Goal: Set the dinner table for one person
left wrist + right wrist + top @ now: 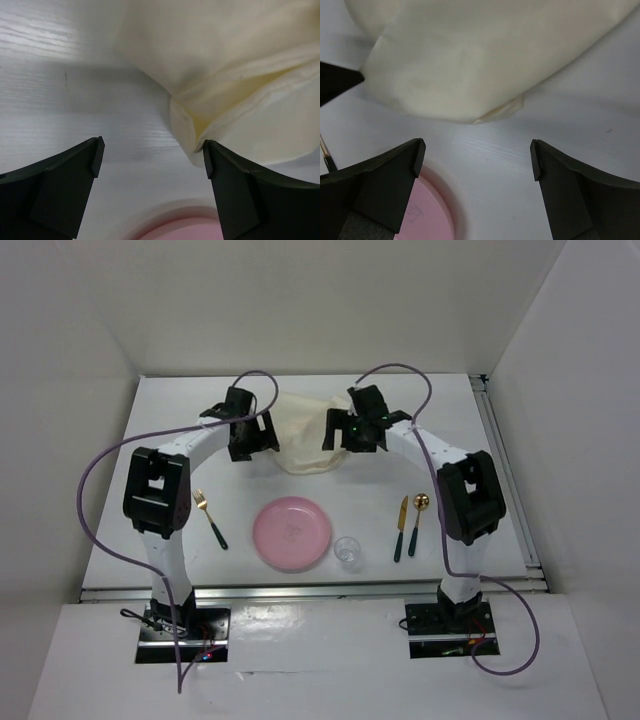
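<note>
Tableware lies low in the top view on the matte white rectangular tabletop (468, 435) filling mid-frame: smooth round pink plate (291, 532), small clear glass (347, 550), gold dark-handled fork (210, 519) left, matching knife (401, 529) and spoon (417, 520) right. Higher up, both arms arch inward over a soft crumpled cream cloth (305, 435); left gripper (152, 157) and right gripper (477, 157) hover, jaws spread wide, empty. Gripper bodies hide the cloth's side edges.

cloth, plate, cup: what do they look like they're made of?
The cloth looks like soft cream fabric, matte: it creases and folds, with a doubled edge in the left wrist view. The plate is pink and smooth with a faint sheen, either plastic or glazed ceramic; I can't tell which. The cup is clear, the table showing through it: glass or clear plastic.
</note>
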You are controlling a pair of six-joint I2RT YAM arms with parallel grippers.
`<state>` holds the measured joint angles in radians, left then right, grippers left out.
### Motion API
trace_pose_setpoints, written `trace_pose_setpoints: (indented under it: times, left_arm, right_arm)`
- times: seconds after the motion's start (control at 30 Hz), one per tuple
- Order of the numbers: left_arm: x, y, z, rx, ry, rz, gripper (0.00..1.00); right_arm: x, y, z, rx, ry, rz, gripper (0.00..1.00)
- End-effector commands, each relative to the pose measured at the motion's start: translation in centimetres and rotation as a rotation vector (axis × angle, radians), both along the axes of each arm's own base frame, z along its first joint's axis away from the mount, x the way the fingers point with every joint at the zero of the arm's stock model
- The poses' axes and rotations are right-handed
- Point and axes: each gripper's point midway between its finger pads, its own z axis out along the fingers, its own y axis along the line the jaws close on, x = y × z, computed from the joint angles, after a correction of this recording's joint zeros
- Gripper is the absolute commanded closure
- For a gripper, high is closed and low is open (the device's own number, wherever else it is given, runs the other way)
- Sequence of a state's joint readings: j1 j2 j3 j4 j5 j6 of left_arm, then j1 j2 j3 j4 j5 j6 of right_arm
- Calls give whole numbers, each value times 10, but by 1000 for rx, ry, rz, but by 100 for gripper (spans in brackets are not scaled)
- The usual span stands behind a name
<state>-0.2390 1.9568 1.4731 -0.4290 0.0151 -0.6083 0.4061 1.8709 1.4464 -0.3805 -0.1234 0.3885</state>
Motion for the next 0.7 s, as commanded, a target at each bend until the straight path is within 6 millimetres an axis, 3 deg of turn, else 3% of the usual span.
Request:
trace_pose_setpoints:
  times: [0.0, 0.13, 0.2, 0.23, 0.4, 0.43, 0.57, 0.6, 0.67]
  left_arm:
    - [25, 16, 13, -89, -12, 79, 0]
    - [43, 23, -3, -168, 13, 110, 1]
    - [49, 19, -1, -190, 8, 106, 3]
    - [51, 19, -9, -207, 27, 102, 3]
    - [66, 7, -15, -265, 22, 71, 4]
    - [65, 3, -17, -280, 41, 61, 4]
    - [69, -1, -26, -299, 59, 58, 7]
    - [71, -1, -25, -305, 52, 64, 11]
    - [73, -5, -25, -323, 49, 51, 27]
  right_arm:
    - [3, 51, 6, 24, -36, 100, 0]
    - [2, 79, -15, -95, -92, 153, 0]
    - [1, 89, -18, -119, -121, 173, 0]
    - [-2, 97, -16, -131, -150, 198, 0]
    - [-5, 116, -36, -203, -208, 264, 0]
    - [-3, 119, -32, -215, -243, 264, 0]
    - [-5, 131, -47, -259, -257, 307, 0]
    - [-8, 135, -52, -268, -254, 324, 1]
    - [-9, 138, -57, -288, -264, 328, 5]
